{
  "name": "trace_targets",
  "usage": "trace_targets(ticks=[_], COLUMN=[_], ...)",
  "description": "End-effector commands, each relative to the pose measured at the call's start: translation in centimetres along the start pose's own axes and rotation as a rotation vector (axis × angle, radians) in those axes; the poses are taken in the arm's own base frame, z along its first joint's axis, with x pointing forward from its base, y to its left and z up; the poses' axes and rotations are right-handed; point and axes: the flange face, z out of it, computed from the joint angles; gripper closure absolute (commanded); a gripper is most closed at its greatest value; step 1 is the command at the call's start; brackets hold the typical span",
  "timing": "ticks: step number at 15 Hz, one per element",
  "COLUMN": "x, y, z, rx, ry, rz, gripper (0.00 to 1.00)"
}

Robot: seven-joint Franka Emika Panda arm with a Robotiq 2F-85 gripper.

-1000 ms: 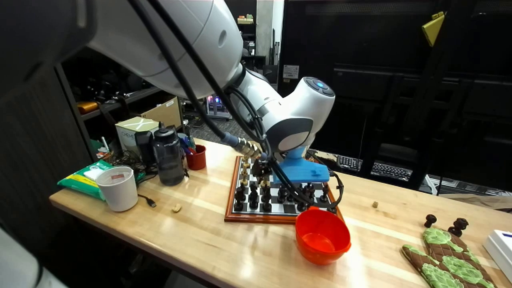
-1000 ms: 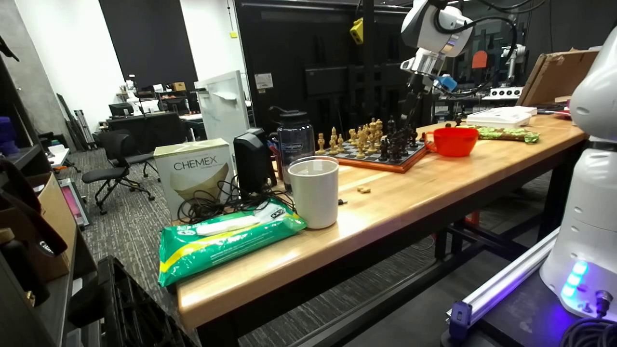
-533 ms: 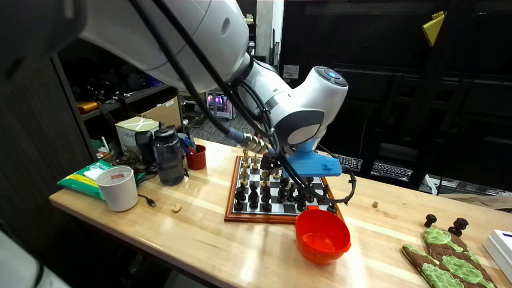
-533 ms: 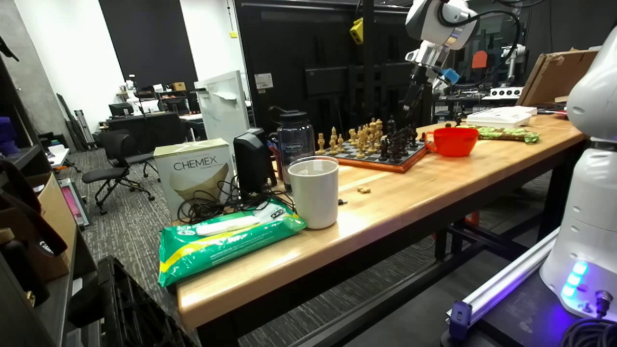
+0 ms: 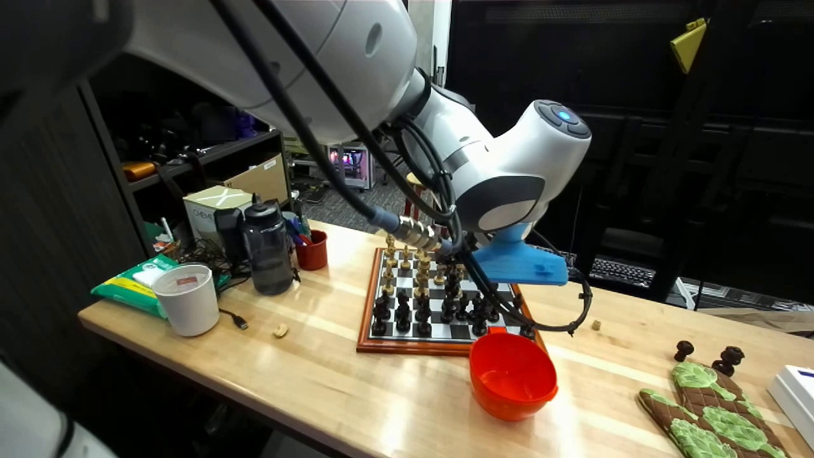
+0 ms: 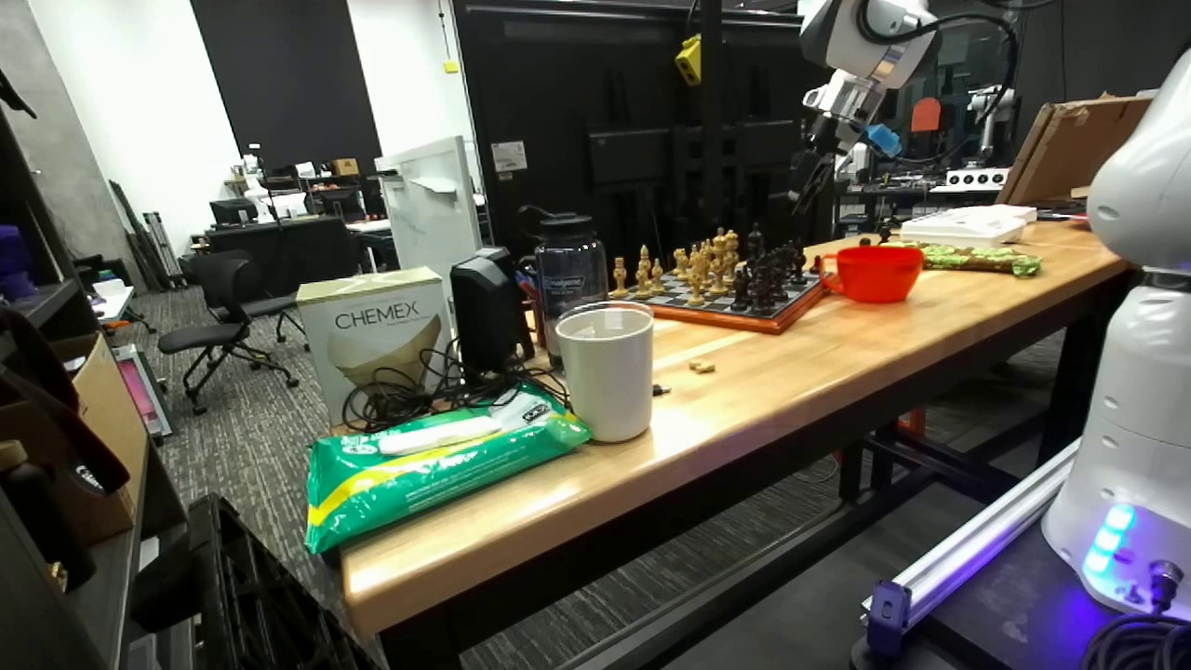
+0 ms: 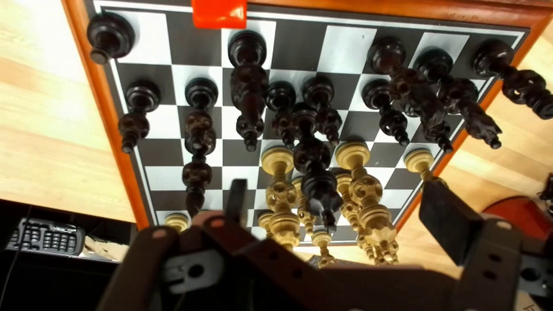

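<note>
Wrist view shows me the gripper (image 7: 343, 211) released, its fingers (image 7: 449, 221) spread wide over the board (image 7: 298, 47), where dark pieces (image 7: 248, 93) and pale pieces (image 7: 278, 194) stand, some mingled. In an exterior view the arm (image 6: 865, 42) holds it above them, apart. In both exterior views a bowl (image 5: 512, 381) sits on the table (image 5: 318, 369) just beside the board, its handle (image 7: 219, 14) lapping over the edge. Past it lies a mitt (image 5: 728, 423); a bottle (image 5: 270, 251) and a cup (image 5: 187, 305) stand well off the other way.

Both exterior views look across the table (image 5: 331, 362), sharing the chessboard (image 7: 237, 158) the wrist view faces from close above
</note>
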Motion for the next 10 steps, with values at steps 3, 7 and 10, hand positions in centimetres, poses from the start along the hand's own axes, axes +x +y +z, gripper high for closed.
trace_targets(ticks=[3, 7, 10], x=[-0.8, -1.3, -1.2], y=[1.9, 2.6, 2.3], z=[-1.3, -1.8, -2.1], rx=[0.005, 0.011, 0.039], ry=[0.057, 0.092, 0.121], rz=[0.041, 0.067, 0.076], gripper=[0.0, 0.0, 0.0])
